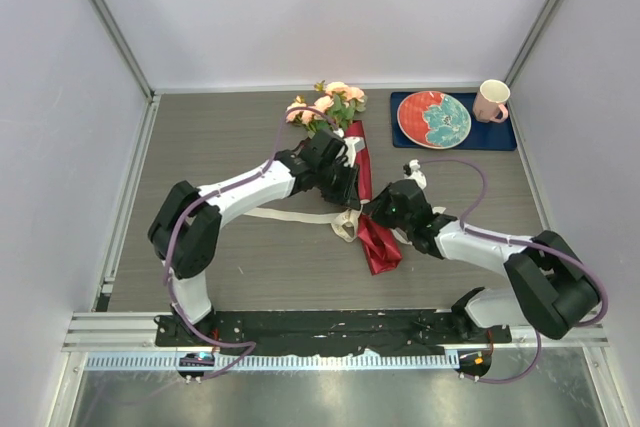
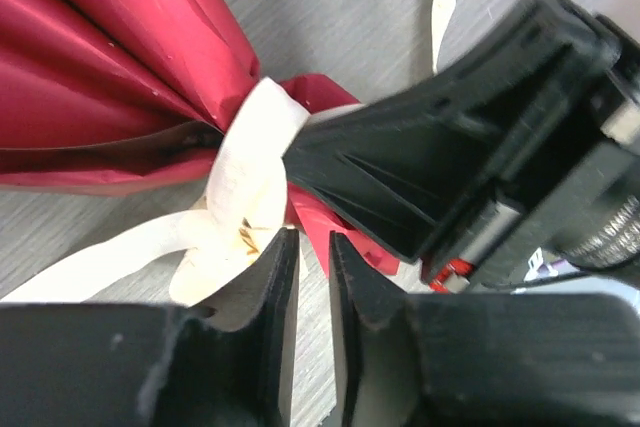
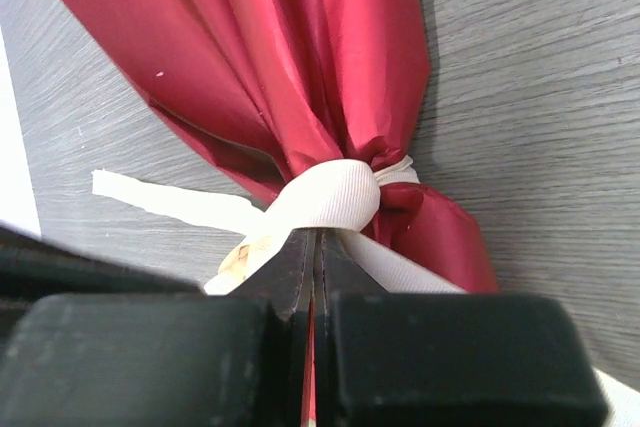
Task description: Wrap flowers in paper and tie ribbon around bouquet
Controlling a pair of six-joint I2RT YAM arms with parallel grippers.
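Observation:
The bouquet lies on the table, peach-pink flowers [image 1: 325, 105] at the far end and red paper [image 1: 378, 245] wrapped round the stems. A cream ribbon [image 3: 335, 197] is knotted round the paper's gathered neck, one tail trailing left [image 1: 280, 214]. My right gripper [image 3: 320, 232] is shut, its tips pressed against the knot; I cannot tell whether a strand is pinched. My left gripper [image 2: 312, 237] sits just beside the ribbon [image 2: 250, 172], jaws a narrow gap apart with only table showing between them. In the top view both grippers meet at the knot, left [image 1: 345, 197] and right [image 1: 372, 212].
A dark blue mat [image 1: 505, 135] at the back right carries a red and teal plate [image 1: 434, 119] and a pink mug [image 1: 491, 100]. Frame posts and white walls bound the table on three sides.

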